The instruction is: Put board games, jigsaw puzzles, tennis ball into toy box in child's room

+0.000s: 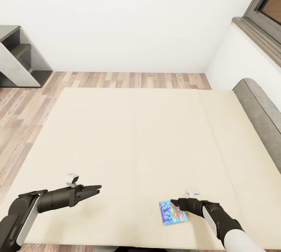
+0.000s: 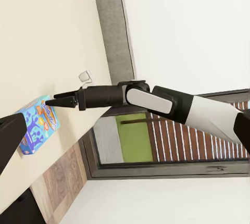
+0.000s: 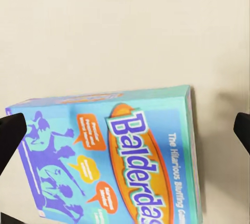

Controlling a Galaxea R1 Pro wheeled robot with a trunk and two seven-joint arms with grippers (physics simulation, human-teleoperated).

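Blue board game (image 3: 120,156), lower part cut off by frame edge.

"Balderdas…", cut off, and perhaps "The Hilarious Bluffing…" on the blue board game (image 3: 114,166) lid.

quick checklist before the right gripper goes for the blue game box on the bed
1. Target found: blue board game lies flat on the bed near its front edge: ok.
2. Right gripper open: fingertips apart at either side of the box: ok.
3. Gripper lined up over the box: not yet.
4. Fingers down around the box edges: cannot tell.
5. Left gripper well off to the side: ok.
6. Toy box within reach: cannot tell.
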